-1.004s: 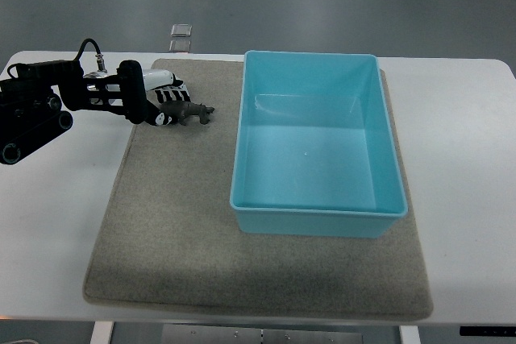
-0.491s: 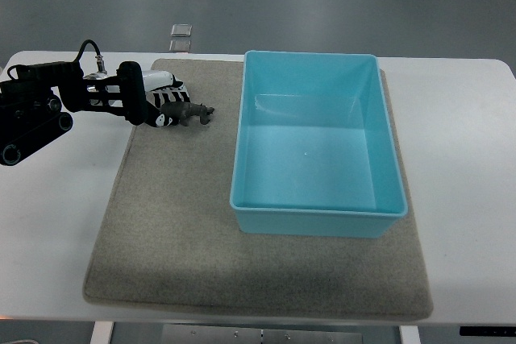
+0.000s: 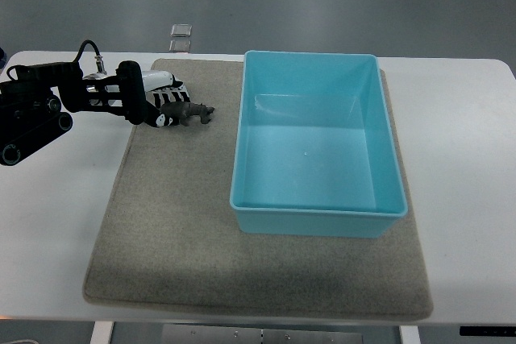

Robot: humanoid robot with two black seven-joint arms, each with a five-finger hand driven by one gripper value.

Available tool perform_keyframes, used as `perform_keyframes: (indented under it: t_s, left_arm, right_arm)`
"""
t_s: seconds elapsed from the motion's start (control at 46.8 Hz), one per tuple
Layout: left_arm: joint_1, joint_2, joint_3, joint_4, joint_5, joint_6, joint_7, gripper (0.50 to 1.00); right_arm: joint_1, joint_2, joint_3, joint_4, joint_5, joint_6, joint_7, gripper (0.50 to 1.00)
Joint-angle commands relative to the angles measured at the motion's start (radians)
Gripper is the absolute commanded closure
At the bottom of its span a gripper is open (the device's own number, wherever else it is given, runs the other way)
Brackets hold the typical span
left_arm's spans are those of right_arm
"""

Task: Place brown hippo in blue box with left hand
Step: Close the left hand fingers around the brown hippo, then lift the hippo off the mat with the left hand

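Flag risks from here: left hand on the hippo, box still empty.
1. The left hand seems to grip only the rear of the brown hippo; its head sticks out free, so it may pivot or slip on lift.
2. The near wall of the blue box stands between the hippo and the box's inside; a low carry could clip the rim.
3. The fingers sit close to the grey mat and might snag it.

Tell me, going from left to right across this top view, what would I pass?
Left hand → brown hippo → blue box, all above the grey mat on the white table.
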Motion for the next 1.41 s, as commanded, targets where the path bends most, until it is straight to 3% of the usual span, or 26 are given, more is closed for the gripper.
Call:
perform_keyframes:
  t_s: [0.0,0.919,1.218,1.389]
  left_arm:
    - [-0.002,0.0,0.0,-0.001,-0.001,0.0,0.0,1.0]
    - [-0.017,0.066,-0.014,-0.004,-0.081,-0.003,-0.034,1.0]
    - [-0.123,0.138,-0.015,-0.125,-0.116,-0.023,-0.035,1.0]
    - [-0.204,0.146,-0.015,-0.162,-0.125,-0.089,-0.035,1.0]
  right_arm:
    - [0.0,0.0,0.0,0.0,0.0,0.0,0.0,0.564]
    - [0.0,0.0,0.0,0.0,0.0,0.0,0.0,0.564]
    - [0.0,0.0,0.0,0.0,0.0,0.0,0.0,0.564]
    - [0.0,0.0,0.0,0.0,0.0,0.0,0.0,0.564]
